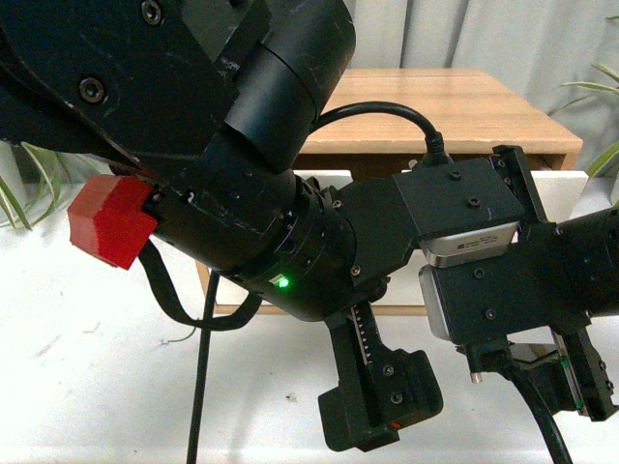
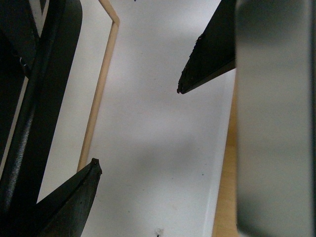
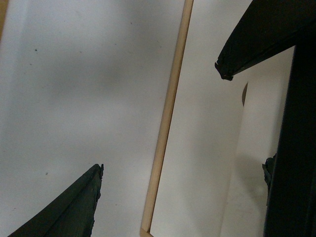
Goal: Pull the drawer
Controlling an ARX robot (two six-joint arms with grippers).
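Observation:
My two arms fill the front view, and behind them stands the wooden cabinet. Only a strip of the drawer's white front shows past them; its handle is hidden there. In the left wrist view my left gripper is open over a white panel with a thin wood edge; a long black bar runs beside one finger. My right gripper is open too, its fingers straddling a light wood edge between white panels. A black bar and a small dark half-round notch lie beside it. Neither gripper holds anything.
The cabinet stands on a white floor, with green plant leaves at the far left and at the right. A red block is fixed on the left arm. A blurred grey body covers one side of the left wrist view.

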